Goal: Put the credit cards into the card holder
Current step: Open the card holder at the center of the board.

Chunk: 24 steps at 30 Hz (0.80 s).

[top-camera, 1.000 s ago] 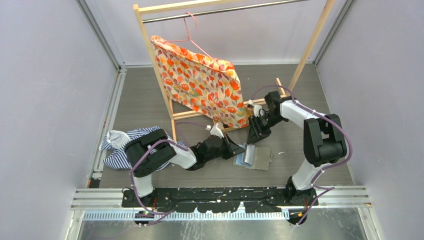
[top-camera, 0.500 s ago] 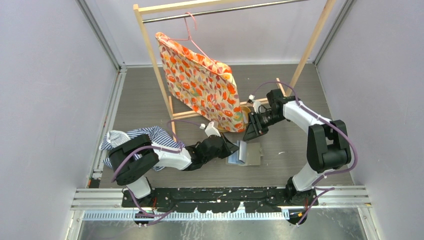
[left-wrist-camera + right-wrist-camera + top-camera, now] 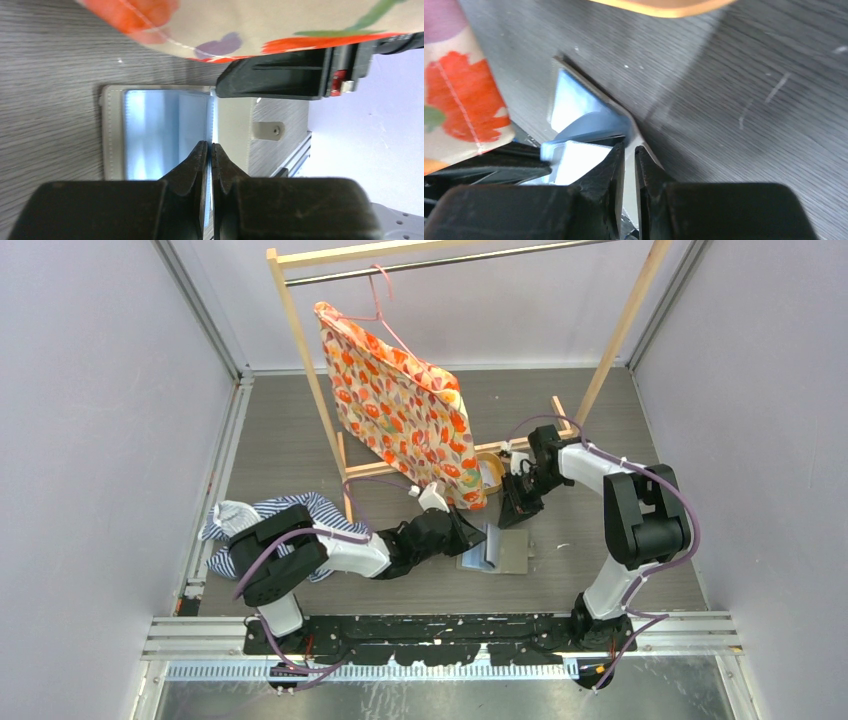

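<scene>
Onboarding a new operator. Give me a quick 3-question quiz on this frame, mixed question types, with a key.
1. True or false: the card holder lies open on the table.
2. What hangs from the wooden rack?
A) a plain white shirt
B) floral orange fabric
C) blue jeans
3. Short answer: which end effector pinches the upright clear sleeve?

Key
1. True. The pale blue sleeves face up in the left wrist view.
2. B
3. The left end effector. Its fingers are closed on the sleeve's edge.
</scene>
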Motion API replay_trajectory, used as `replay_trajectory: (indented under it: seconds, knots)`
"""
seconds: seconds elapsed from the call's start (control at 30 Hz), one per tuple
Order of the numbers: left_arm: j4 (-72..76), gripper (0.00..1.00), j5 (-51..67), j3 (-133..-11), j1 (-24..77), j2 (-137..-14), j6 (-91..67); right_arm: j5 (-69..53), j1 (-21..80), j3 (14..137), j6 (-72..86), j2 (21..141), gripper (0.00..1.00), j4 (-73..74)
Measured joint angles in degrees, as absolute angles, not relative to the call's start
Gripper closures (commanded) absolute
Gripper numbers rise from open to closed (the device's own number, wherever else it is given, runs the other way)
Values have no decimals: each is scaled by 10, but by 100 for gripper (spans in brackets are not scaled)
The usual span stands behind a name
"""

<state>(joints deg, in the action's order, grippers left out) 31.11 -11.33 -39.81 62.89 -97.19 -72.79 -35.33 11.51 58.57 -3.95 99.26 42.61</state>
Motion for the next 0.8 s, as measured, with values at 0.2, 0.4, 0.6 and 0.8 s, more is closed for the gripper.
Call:
replay_trajectory:
  seconds: [0.2,0.4,0.6,0.8]
  knots:
    - [338,88,-100,-401,629,-988,-729,-288,121,605,-69,999,82,451]
    - [363,82,-83,-404,629,-1008,-731,-259,134,613,-90,1027,82,465]
    - [411,79,-65,-404,629,-1021,-735,-246,143,626,-104,1050,83,486]
    - [442,86,-57,-403,629,-1031,-743,-241,143,630,-109,1046,71,489]
